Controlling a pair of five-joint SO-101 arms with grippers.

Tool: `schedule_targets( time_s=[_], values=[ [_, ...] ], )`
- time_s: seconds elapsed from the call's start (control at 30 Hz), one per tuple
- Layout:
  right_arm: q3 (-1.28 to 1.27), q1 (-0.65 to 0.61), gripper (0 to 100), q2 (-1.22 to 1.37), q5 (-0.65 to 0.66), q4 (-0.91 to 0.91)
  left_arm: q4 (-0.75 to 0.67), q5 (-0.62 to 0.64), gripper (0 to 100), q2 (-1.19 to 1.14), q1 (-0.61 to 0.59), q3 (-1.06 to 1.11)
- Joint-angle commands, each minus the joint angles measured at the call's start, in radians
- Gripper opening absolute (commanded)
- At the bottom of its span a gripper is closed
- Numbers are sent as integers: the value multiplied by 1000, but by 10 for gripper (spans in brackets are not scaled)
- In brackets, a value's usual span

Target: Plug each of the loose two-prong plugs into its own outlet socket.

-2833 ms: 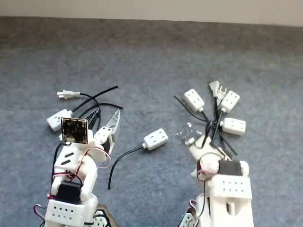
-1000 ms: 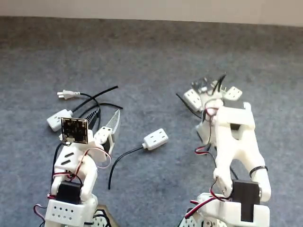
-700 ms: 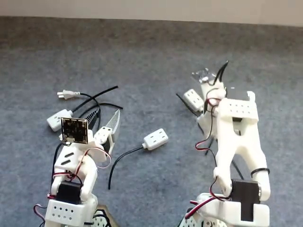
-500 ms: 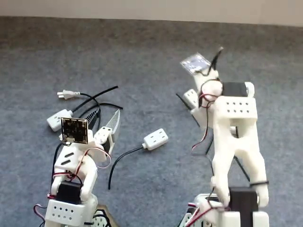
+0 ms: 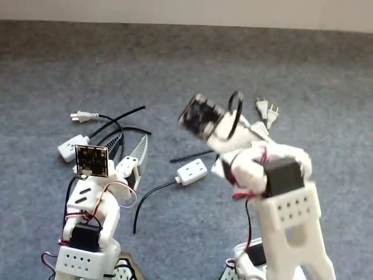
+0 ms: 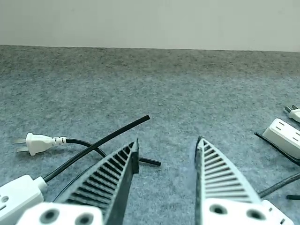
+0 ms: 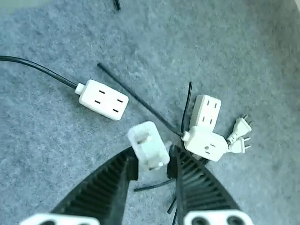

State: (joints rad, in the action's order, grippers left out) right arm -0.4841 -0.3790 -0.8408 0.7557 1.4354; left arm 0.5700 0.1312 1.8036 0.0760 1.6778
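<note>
The outlet socket (image 7: 146, 139) was off the table (image 5: 175, 64), pinched by its sides in the right gripper (image 7: 151, 157), whose jaws were closed snugly on it. Under it, near the table's middle, lay a corded socket (image 7: 103, 98). Toward the right edge, an upper socket (image 7: 206, 108) touched a lower socket (image 7: 204, 143), with a pair of plugs (image 7: 240, 145) just beside them.

Toward the left edge, the left gripper (image 6: 166, 159) hung low, partly open and holding nothing. A lone plug (image 6: 40, 140) lay just ahead of it and a near socket (image 6: 18, 192) lay close by.

The step looked like the carry: one socket was picked up and nothing was mated yet. The next move would call for lining the socket's slots up squarely with a plug's prongs, with that plug braced.
</note>
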Motion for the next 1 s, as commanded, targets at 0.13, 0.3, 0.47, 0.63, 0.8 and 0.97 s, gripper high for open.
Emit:
schedule_targets(
  time_s=[0.13,0.3,0.47,0.63,0.8,0.97],
  values=[
    [-440,12,105,-194,14,-335,-20,2,207,8,-71,16],
    [-496,54,104,-183,14,-398,-20,2,207,8,-74,16],
    [-490,51,106,-153,14,-400,-21,2,207,8,-81,16],
    [-487,131,107,-124,-29,-398,-14,3,207,8,-82,12],
    [-496,311,107,-110,-213,-398,126,5,210,-2,-102,-114],
    [-513,447,107,-110,-359,-394,278,31,210,-4,-81,-236]
  ],
)
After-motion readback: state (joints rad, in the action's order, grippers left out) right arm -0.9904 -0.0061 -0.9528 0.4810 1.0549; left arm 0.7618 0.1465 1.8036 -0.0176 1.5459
